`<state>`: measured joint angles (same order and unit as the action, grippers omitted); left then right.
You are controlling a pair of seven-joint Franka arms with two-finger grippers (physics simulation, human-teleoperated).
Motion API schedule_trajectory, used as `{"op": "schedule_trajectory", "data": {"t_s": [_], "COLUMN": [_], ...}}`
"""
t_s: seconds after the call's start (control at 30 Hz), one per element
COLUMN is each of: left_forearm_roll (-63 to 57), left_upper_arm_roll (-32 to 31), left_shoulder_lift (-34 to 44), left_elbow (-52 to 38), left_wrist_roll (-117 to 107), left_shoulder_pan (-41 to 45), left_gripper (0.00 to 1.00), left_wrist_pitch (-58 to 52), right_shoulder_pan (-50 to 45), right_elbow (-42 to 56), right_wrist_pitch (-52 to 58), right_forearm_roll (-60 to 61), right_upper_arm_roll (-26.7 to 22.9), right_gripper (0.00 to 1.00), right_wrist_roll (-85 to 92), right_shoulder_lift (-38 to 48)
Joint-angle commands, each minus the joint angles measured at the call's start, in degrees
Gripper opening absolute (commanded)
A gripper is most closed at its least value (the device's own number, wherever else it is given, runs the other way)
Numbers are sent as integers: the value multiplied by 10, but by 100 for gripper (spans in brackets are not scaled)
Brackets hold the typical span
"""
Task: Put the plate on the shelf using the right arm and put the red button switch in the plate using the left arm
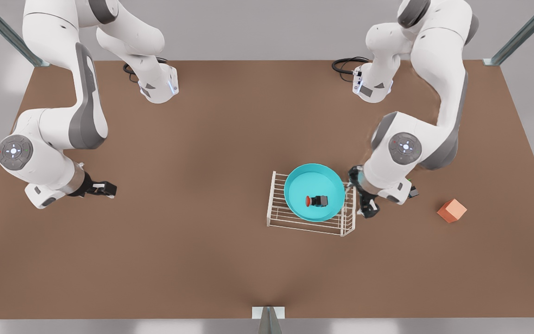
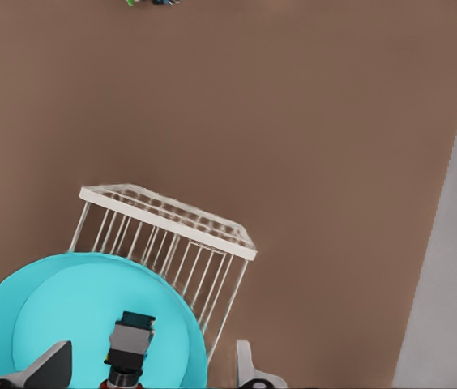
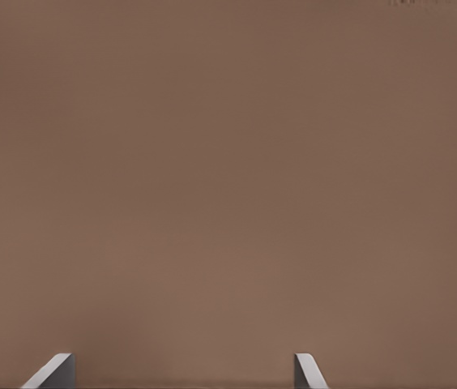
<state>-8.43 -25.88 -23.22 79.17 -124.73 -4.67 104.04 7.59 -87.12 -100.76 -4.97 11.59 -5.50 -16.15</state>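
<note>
Cataloguing the worktop [image 1: 202,195] as we find it, we begin with the relation the next move turns on. The left hand [image 1: 364,197] hangs just off the shelf's end at the front view's right, and the red button switch [image 1: 316,201] lies from it toward the front view's left, inside the plate [image 1: 314,178]. In the left wrist view the fingertips [image 2: 50,366] stand apart with nothing between them, the switch body showing beyond them, so we log this hand as released. We judge any coming move to be a withdrawal away from the shelf [image 1: 290,218].

The switch lies on its side, its long axis running across the front view, red cap pointing to that view's left. The plate sits on top of the shelf, overhanging its far edge.

The right hand [image 1: 105,189] waits well apart at the front view's left, over bare worktop; its wrist view shows fingertips [image 3: 53,371] spread wide (released, empty). The left hand is plainly the nearer.

Counts:
- plate, one
- shelf, one
- red button switch, one
- orange cube [image 1: 452,210], one, at the right
- arms, two

Both placements look done.
</note>
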Motion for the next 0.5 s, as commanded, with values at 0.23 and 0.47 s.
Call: {"op": "schedule_trajectory", "data": {"t_s": [0.23, 0.47], "left_forearm_roll": [142, 126], "left_upper_arm_roll": [237, 237], "left_shoulder_lift": [135, 95], "left_elbow": [103, 44], "left_wrist_roll": [1339, 1339], "left_shoulder_pan": [65, 75], "left_gripper": [100, 100], "left_wrist_pitch": [-120, -136], "right_shoulder_pan": [0, 1], "right_elbow": [1, 5], "right_wrist_pitch": [2, 2], "right_forearm_roll": [0, -1], "right_upper_arm_roll": [0, 0], "right_gripper": [100, 100], "right_wrist_roll": [82, 82], "right_shoulder_lift": [-2, -4]}}
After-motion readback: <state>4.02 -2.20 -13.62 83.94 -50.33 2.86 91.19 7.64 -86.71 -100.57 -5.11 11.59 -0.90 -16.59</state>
